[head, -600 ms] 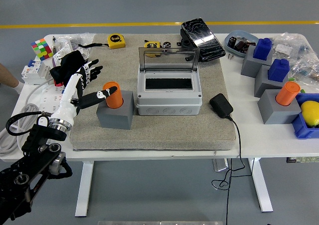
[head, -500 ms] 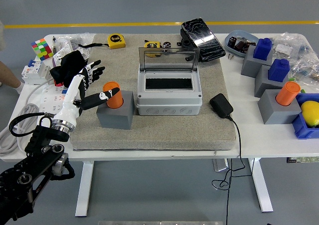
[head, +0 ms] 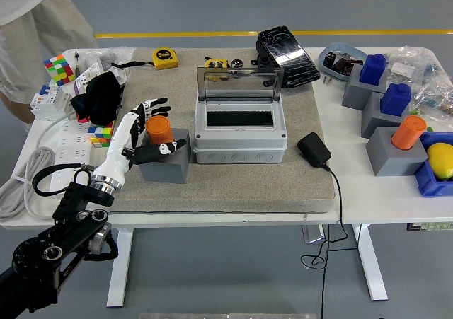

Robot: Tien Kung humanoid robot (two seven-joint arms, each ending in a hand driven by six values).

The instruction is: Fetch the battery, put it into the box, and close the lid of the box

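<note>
The robot's left hand [head: 146,134] reaches in from the lower left over the grey mat [head: 219,184], its fingers [head: 157,106] spread wide behind the orange battery [head: 159,130] and its thumb lying across the front of the grey block [head: 165,165] that holds it; the hand is released, cupped around the battery with no firm grasp visible; the battery stands upright in the block's socket, just left of the box [head: 240,135]; the box sits at the middle of the mat with its clear lid [head: 239,84] raised upright at the back and its dark interior exposed; a black power adapter [head: 313,150] lies on the mat to the box's right, its cable trailing off the desk's [head: 354,192] near edge; behind the box are a yellow tape measure [head: 165,57] and a glossy black case [head: 287,47]; to the hand's left, a black cloth [head: 99,96], a colourful cube [head: 59,69] and white cabling [head: 28,184] crowd the desk's left end; at the right end, a second orange cylinder [head: 408,131] stands in a grey block, with two blue pieces [head: 384,82] on grey blocks behind it and a yellow ball [head: 439,158] in a blue tray; a person [head: 35,29] in pale clothing stands at the far left corner.
</note>
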